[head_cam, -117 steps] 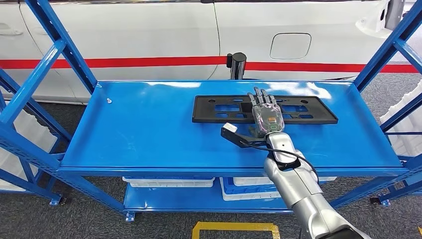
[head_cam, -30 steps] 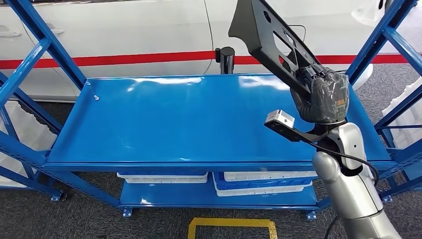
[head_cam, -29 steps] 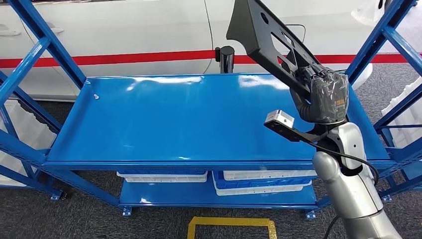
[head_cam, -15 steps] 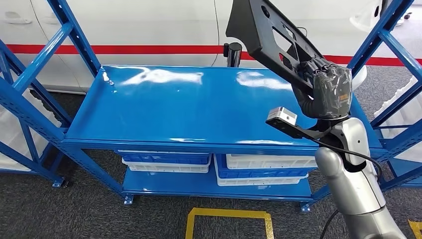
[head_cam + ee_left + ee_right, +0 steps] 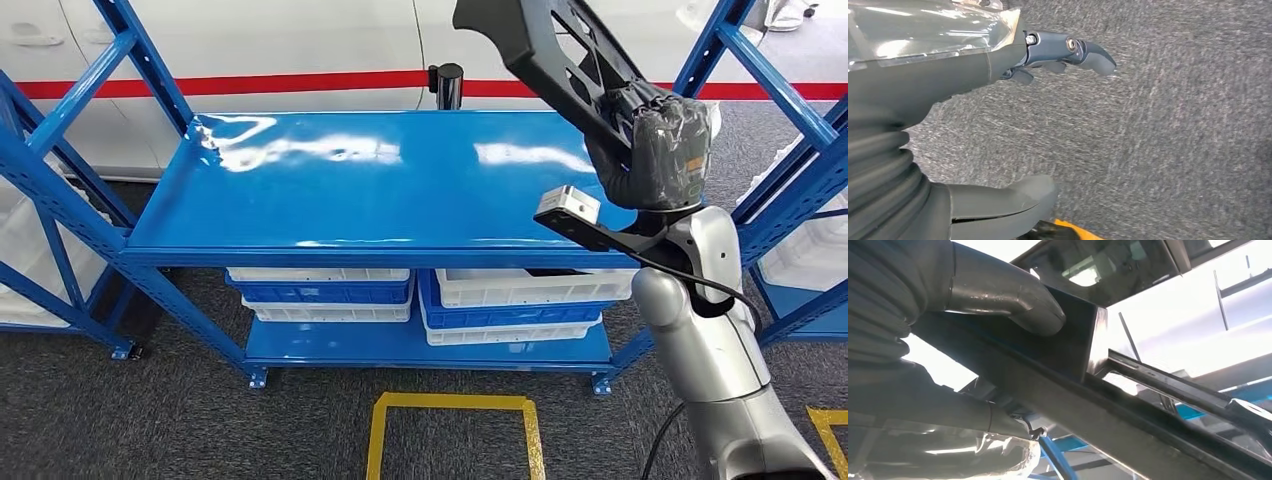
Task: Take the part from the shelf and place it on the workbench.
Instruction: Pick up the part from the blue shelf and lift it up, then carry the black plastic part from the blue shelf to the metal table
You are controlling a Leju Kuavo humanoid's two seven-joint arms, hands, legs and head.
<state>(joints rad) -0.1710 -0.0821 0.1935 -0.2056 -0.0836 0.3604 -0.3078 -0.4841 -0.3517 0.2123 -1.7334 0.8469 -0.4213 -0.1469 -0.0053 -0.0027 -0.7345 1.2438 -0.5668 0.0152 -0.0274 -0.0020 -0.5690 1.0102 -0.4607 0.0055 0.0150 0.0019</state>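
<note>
The part is a long black plastic plate with cut-out slots, held up in the air at a slant above the right end of the blue shelf. My right hand grips its lower end, raised well over the shelf top. In the right wrist view the thumb presses on the dark bar of the part. My left hand hangs over grey carpet with its fingers apart and nothing in it.
Blue uprights and diagonal braces frame the shelf on both sides. White and blue bins sit on the lower level. A white car with a red stripe stands behind. Yellow floor tape marks the carpet in front.
The part was lifted off the shelf top by my right hand and is held high. Over the last second the whole scene shifted: the shelf looks farther off and more floor shows.
</note>
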